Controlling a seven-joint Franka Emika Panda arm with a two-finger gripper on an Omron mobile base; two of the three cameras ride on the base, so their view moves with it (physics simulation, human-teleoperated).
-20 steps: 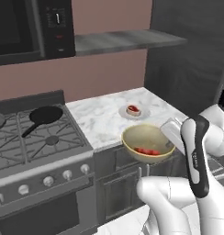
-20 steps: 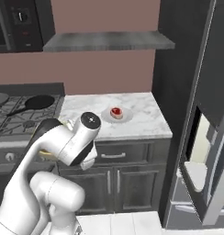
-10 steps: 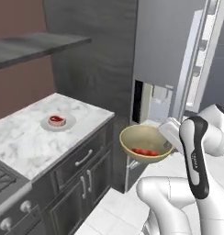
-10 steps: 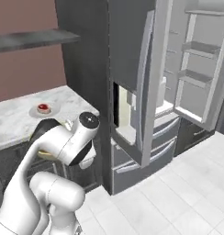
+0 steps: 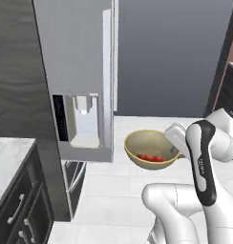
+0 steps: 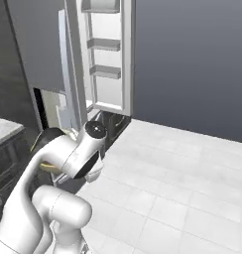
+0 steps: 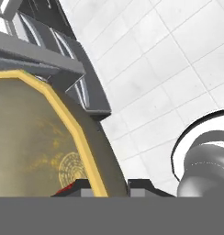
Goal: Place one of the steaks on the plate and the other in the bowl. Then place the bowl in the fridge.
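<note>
Bowl (image 5: pixel 149 151) was found held clear of the white tiled floor (image 5: pixel 137 190), at the end of the white arm (image 5: pixel 204 167), just to the right of the fridge door (image 5: pixel 78 76) carrying the water dispenser panel (image 5: pixel 82 119). A cluster of small red pieces was seen inside it on the bottom. The gripper (image 5: pixel 174 151) was recorded at the bowl's right rim, largely masked by the arm's own wrist housing in the left base view, so the fingers themselves could not be distinguished there. In the hand view the two dark fingertips (image 7: pixel 141 186) were cropped by the lower edge, standing on either side of the bowl's yellow rim (image 7: pixel 72 133), close together and clamped on it. A small red patch, taken to be part of the cluster (image 7: pixel 64 188), was noted at the bottom of that view, mostly cut off.

In the right base view the bowl (image 6: pixel 49 166) appeared only as a thin tan sliver behind the arm (image 6: pixel 68 154); its contents were hidden. The fridge (image 6: pixel 105 69) was observed with a door swung open, white door shelves (image 6: pixel 105 43) exposed, the top cropped by the frame. The main interior was not visible from any camera. A corner of marble counter (image 5: pixel 6 157) was recorded at the lower left, cut off by the picture edge.
</note>
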